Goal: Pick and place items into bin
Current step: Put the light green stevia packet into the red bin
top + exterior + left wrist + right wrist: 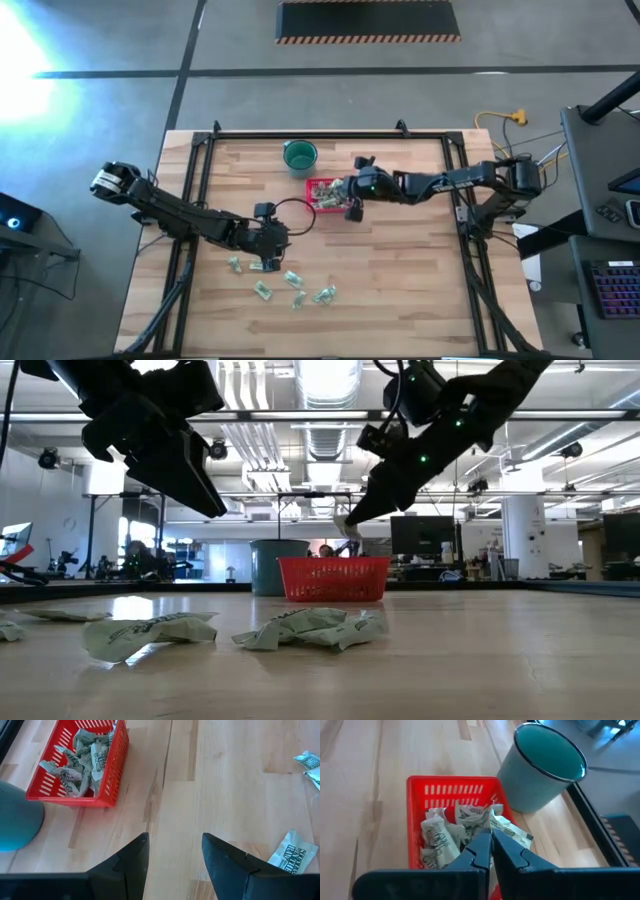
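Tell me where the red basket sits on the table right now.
In the high view the red basket sits near the table's far middle, just right of and nearer than the green cup, with the right tool over its right edge.

— What lies around the wooden table point(400, 290)?

— A grey concrete floor point(400, 100), crossed by dark lines, with a black mat edged in yellow-and-black hazard stripes point(368, 20) at the far side. Strong light glares at one corner point(25, 50).

— And beside the table?

— A dark desk carrying a keyboard with purple-lit keys point(615, 290), and a yellow cable plug point(517, 117) on the floor.

— Looking level across the room?

— An open workshop: exposed ceiling with a silver duct point(325, 420), bright strip lights point(325, 375), white pillars point(520, 535), dark monitors point(420, 538) on distant benches, and a person point(135, 555) seated far back.
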You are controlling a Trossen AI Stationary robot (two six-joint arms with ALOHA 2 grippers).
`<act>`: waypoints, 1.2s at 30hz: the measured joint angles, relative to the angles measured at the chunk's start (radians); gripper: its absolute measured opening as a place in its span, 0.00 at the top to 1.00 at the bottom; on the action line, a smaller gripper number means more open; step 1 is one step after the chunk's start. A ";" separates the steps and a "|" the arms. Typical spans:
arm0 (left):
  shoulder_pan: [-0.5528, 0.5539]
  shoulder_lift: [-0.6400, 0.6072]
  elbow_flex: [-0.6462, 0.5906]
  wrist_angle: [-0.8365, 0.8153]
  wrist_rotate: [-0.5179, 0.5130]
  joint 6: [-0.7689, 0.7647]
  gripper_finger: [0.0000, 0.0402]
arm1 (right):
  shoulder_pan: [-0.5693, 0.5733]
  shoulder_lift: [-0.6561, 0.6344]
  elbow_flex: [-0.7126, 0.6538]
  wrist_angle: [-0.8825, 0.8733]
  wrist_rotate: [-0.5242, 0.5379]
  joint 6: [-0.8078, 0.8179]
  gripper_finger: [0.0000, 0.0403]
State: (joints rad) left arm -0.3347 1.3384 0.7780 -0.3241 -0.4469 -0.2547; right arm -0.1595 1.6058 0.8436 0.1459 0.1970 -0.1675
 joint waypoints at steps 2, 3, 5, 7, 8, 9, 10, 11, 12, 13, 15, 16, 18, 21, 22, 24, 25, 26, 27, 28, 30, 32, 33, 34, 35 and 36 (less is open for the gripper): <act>0.000 0.000 0.000 0.000 0.000 0.000 0.59 | -0.014 0.000 0.000 0.000 -0.017 0.007 0.98; 0.000 0.000 0.000 0.000 0.000 0.000 0.59 | -0.017 0.000 0.000 0.000 -0.019 0.005 0.97; 0.000 0.000 0.000 0.000 0.000 0.000 0.59 | -0.018 0.000 0.000 0.000 -0.020 -0.005 0.96; 0.000 0.000 0.000 0.000 0.000 0.000 0.59 | -0.018 0.001 0.000 0.000 -0.023 -0.022 0.92; 0.000 0.000 0.000 0.000 0.000 -0.001 0.59 | -0.018 0.001 0.000 0.000 -0.023 -0.024 0.90; 0.000 0.000 0.000 0.000 0.001 -0.001 0.59 | -0.018 0.001 0.000 0.000 -0.024 -0.024 0.88; 0.000 0.000 0.000 0.000 0.006 -0.001 0.59 | -0.018 0.002 0.000 0.000 -0.024 -0.025 0.85; 0.000 0.000 0.000 0.000 0.013 -0.001 0.59 | -0.018 0.002 0.000 0.000 -0.024 -0.025 0.82; 0.000 0.000 0.000 0.000 0.021 -0.001 0.59 | -0.018 0.002 0.000 0.000 -0.024 -0.026 0.79; 0.000 0.000 0.000 -0.002 0.025 -0.001 0.59 | -0.018 0.002 0.000 0.000 -0.024 -0.026 0.76; 0.000 0.000 0.000 -0.018 0.029 -0.020 0.59 | -0.018 0.002 0.000 0.000 -0.024 -0.027 0.71; 0.000 0.000 0.000 -0.034 0.035 -0.039 0.59 | -0.018 0.002 0.000 0.000 -0.024 -0.027 0.69; 0.000 0.000 0.000 -0.084 0.086 -0.088 0.59 | -0.018 0.002 0.000 0.000 -0.024 -0.037 0.65; -0.002 0.000 0.008 -0.210 0.219 -0.196 0.59 | -0.018 0.002 0.000 0.000 -0.023 -0.070 0.62; -0.005 0.000 0.009 -0.248 0.249 -0.239 0.59 | -0.018 0.002 0.000 0.000 -0.023 -0.077 0.61; -0.017 0.000 0.008 -0.317 0.282 -0.312 0.59 | -0.018 0.002 0.000 0.000 -0.023 -0.093 0.61; -0.026 0.000 0.007 -0.354 0.290 -0.339 0.59 | -0.018 0.002 0.000 0.000 -0.023 -0.096 0.60; -0.034 0.000 0.007 -0.387 0.302 -0.365 0.59 | -0.018 0.002 0.000 0.000 -0.023 -0.099 0.60; -0.042 0.000 0.007 -0.414 0.315 -0.390 0.59 | -0.018 0.002 0.000 0.000 -0.023 -0.099 0.60; -0.050 0.000 0.007 -0.437 0.331 -0.411 0.59 | -0.018 0.002 0.000 0.001 -0.023 -0.099 0.60; -0.065 0.000 0.006 -0.471 0.361 -0.444 0.59 | -0.018 0.002 0.000 0.001 -0.023 -0.103 0.61; -0.079 0.000 0.006 -0.470 0.369 -0.447 0.59 | -0.018 0.002 0.000 0.001 -0.023 -0.104 0.62; -0.084 0.000 0.006 -0.463 0.369 -0.447 0.59 | -0.018 0.002 0.000 0.002 -0.023 -0.106 0.62; -0.086 0.000 0.006 -0.455 0.368 -0.447 0.59 | -0.018 0.002 0.000 0.003 -0.023 -0.108 0.63; -0.087 0.000 0.006 -0.446 0.367 -0.447 0.59 | -0.018 0.002 0.000 0.004 -0.023 -0.112 0.63; -0.087 0.000 0.006 -0.435 0.360 -0.446 0.59 | -0.018 0.002 0.000 0.006 -0.023 -0.118 0.63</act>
State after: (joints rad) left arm -0.4217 1.3388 0.7841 -0.7594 -0.0865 -0.7006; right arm -0.1772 1.6073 0.8433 0.1519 0.1742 -0.2853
